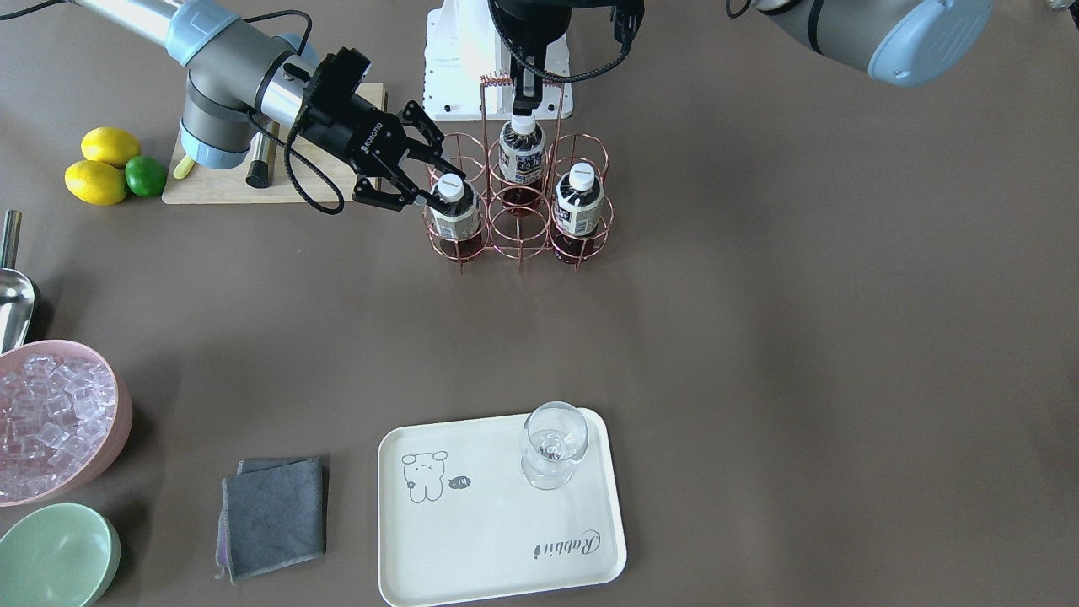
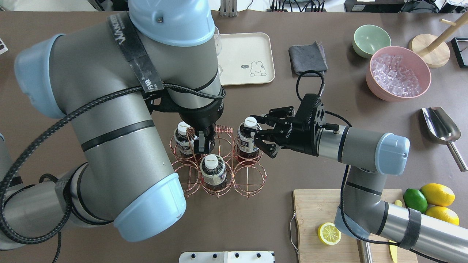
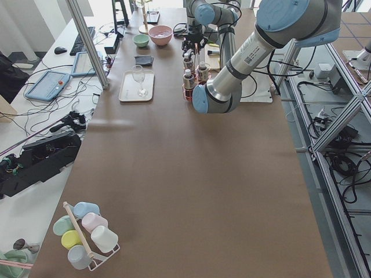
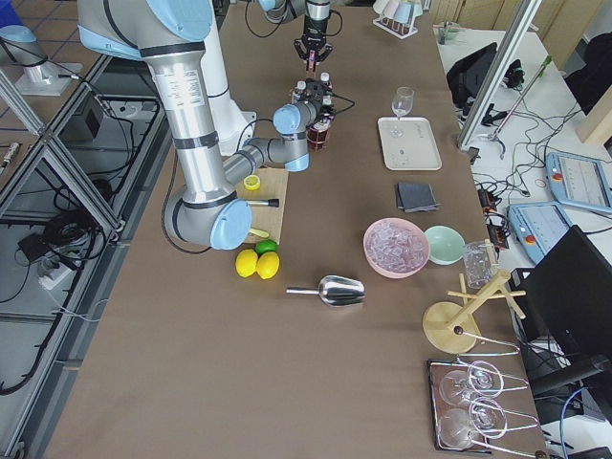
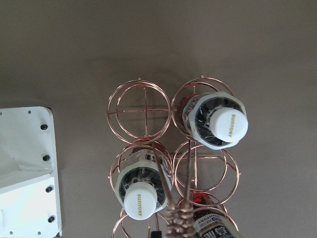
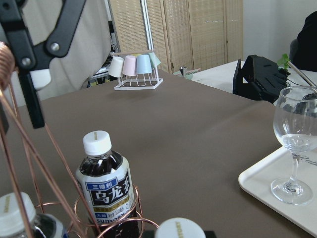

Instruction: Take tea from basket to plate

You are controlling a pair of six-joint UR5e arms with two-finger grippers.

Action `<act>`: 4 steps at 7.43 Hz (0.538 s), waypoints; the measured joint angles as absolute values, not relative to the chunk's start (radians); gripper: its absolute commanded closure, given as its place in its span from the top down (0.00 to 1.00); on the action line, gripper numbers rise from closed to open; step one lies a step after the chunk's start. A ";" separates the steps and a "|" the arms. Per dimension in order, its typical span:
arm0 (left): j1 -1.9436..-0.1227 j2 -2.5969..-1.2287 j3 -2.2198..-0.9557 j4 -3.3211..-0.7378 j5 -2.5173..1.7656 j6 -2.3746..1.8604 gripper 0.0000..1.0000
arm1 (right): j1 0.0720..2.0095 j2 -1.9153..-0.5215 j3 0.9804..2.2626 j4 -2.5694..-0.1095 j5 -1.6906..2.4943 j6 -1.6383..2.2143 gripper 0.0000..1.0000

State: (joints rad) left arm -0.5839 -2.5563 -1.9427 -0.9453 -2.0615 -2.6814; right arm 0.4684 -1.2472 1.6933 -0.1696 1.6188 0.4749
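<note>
You are at the grasp: the right tool gapes wide at the cap of the tea, upright in a corner ring of the basket, so close, lift straight clear, then carry to the plate; the left tool is closed.

We find bright, even overhead light and soft, short shadows on the table. In the left wrist view the basket handle blurs near the lens. Remaining views sharp.
</note>
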 measured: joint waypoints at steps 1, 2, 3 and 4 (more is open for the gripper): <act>-0.584 -2.556 -1.944 -0.945 -2.062 -2.681 0.00 | 0.468 -1.247 1.694 -0.171 1.619 0.473 0.27; -0.584 -2.557 -1.945 -0.945 -2.062 -2.681 0.00 | 0.468 -1.247 1.694 -0.171 1.618 0.473 0.10; -0.584 -2.558 -1.946 -0.945 -2.062 -2.681 0.00 | 0.469 -1.247 1.694 -0.172 1.618 0.472 0.00; -0.584 -2.558 -1.947 -0.945 -2.062 -2.681 0.00 | 0.470 -1.248 1.695 -0.172 1.618 0.471 0.00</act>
